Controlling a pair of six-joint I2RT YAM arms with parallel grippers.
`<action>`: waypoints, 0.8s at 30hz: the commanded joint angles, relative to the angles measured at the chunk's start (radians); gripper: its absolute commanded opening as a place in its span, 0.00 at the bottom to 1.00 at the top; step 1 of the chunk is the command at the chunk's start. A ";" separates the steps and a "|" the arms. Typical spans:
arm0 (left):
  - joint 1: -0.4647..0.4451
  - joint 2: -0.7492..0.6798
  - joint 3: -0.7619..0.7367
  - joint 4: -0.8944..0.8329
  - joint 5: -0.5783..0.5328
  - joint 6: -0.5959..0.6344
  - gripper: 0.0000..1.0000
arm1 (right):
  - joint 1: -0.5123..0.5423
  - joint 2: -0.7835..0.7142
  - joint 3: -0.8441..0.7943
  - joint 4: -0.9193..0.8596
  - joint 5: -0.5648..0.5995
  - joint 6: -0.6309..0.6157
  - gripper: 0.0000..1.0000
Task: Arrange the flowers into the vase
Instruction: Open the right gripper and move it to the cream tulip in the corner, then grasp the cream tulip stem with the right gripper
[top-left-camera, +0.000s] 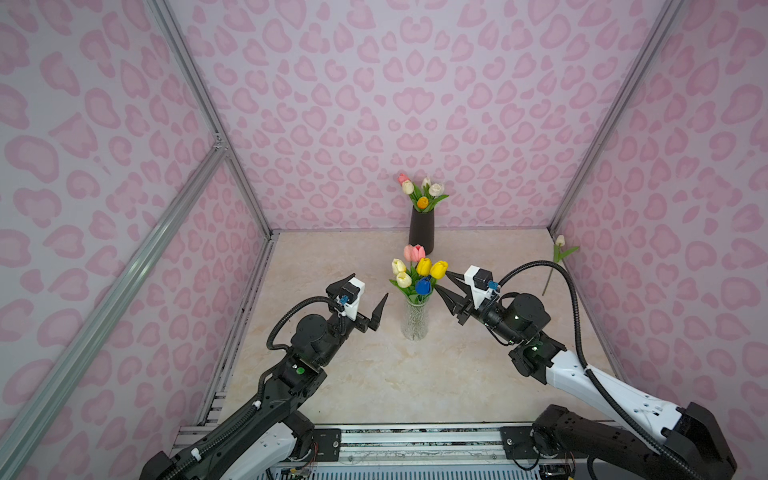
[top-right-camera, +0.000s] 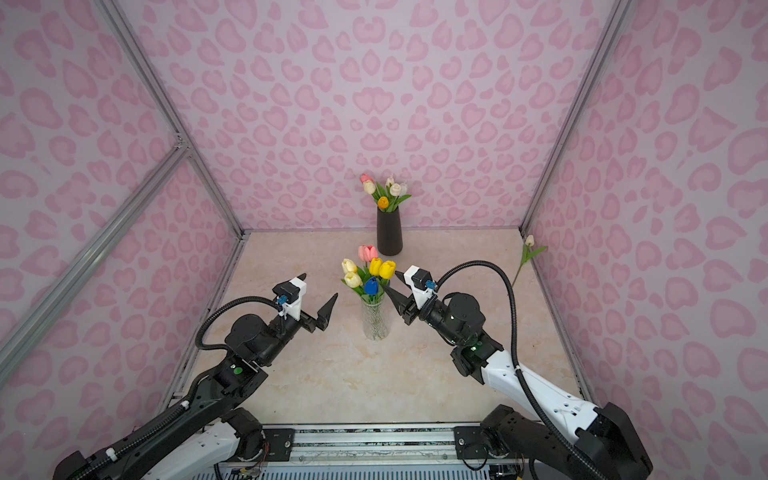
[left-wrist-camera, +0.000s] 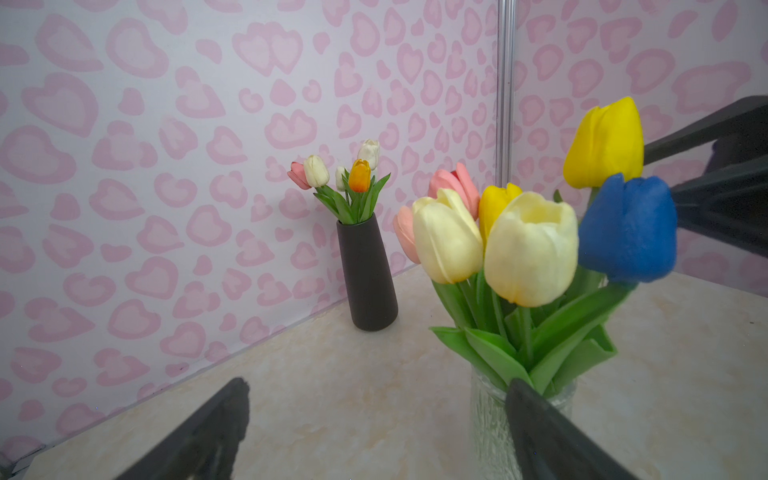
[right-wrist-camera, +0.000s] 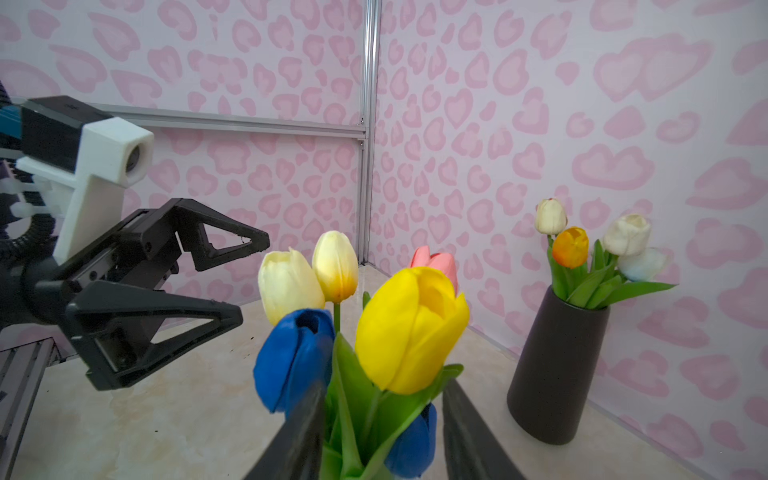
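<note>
Flowers (top-left-camera: 419, 272) mostly stand in the glass vase (top-left-camera: 414, 322) mid-table. One stray tulip (top-left-camera: 559, 253) rests by the right wall. Right gripper (top-left-camera: 442, 280) jaws apart, straddling the bunch's leaves, not pinching. Left gripper (top-left-camera: 370, 284) jaws spread wide, empty, beside the vase.

Risk: if the right jaws pull back they could snag a leaf, drag a stem out or tip the vase. Stray is tight to the wall, so reach is cramped. Black vase (top-left-camera: 421, 232) near behind; table (top-left-camera: 332, 374) bare in front.

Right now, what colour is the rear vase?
Dark, nearly black; rear vase clearest in right wrist view.
</note>
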 joint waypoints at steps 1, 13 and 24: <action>0.000 0.004 0.006 0.042 0.006 0.004 0.97 | -0.014 -0.074 -0.008 -0.142 0.035 -0.041 0.52; 0.000 0.008 0.021 0.020 0.118 0.025 0.97 | -0.571 0.104 0.251 -0.463 0.292 0.297 0.57; 0.000 0.031 0.000 0.040 0.151 0.034 0.97 | -0.928 0.934 1.006 -1.190 0.376 0.235 0.52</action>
